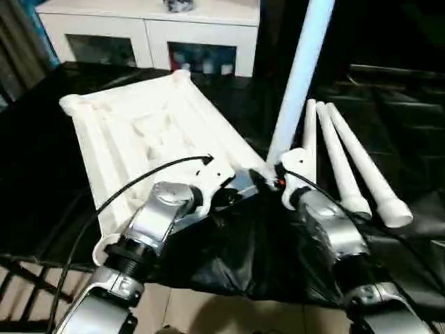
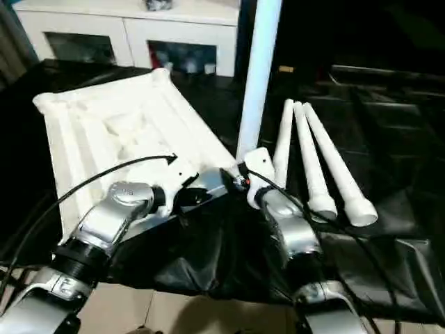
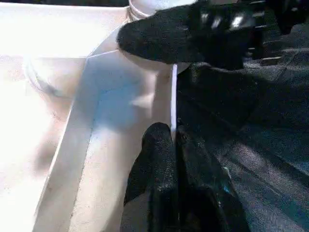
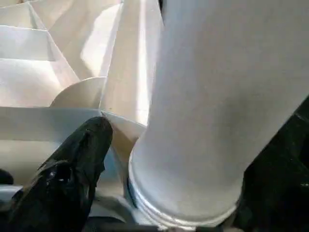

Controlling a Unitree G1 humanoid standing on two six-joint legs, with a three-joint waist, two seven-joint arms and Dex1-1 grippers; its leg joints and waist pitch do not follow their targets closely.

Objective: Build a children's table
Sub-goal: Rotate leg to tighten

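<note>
the black cloth covers the work surface, and on it the white table top lies upside down, ribs up, left of centre. one leg stands upright at the top's near right corner socket, threaded end down. three more legs lie side by side to the right. the left gripper is pinched together on the top's near rim. the right gripper sits beside the upright leg's base; i cannot tell its fingers' state.

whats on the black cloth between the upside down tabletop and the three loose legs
One upright leg stands there at the tabletop corner, right gripper at its base; the three loose legs lie beyond. Seen in the left eye view.
</note>
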